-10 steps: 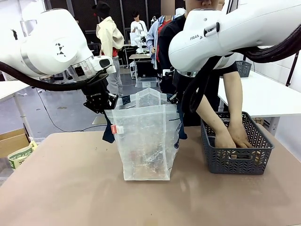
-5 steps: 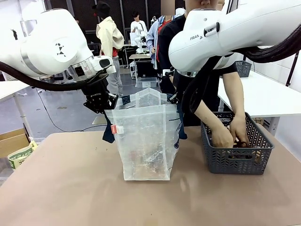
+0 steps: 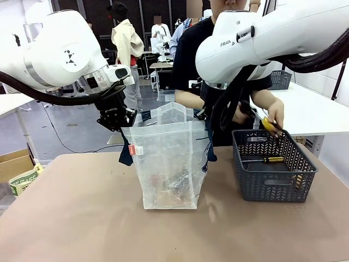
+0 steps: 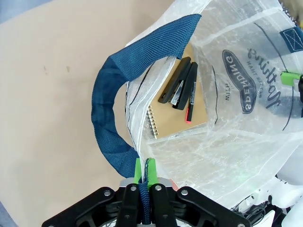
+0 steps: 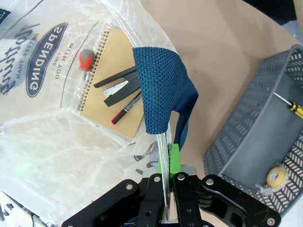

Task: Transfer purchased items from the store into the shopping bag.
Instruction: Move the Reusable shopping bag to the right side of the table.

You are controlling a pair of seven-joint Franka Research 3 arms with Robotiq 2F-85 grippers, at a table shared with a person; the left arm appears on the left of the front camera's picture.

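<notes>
Bag's mouth spread wide: left tool (image 4: 143, 166) and right tool (image 5: 168, 163) each clamp the floppy shopping bag (image 3: 169, 164); thin film looks slippery, woven straps (image 4: 106, 123) the surer hold

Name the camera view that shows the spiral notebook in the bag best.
The right wrist view: looking down into the shopping bag, it shows the notebook cover and spiral edge plainly, one corner behind the blue strap. The left wrist view shows it partly through plastic; the front view, as a brownish blur low in the bag.

Upright translucent bag (image 3: 169, 164) beside dark grey basket (image 3: 275, 185)
</notes>
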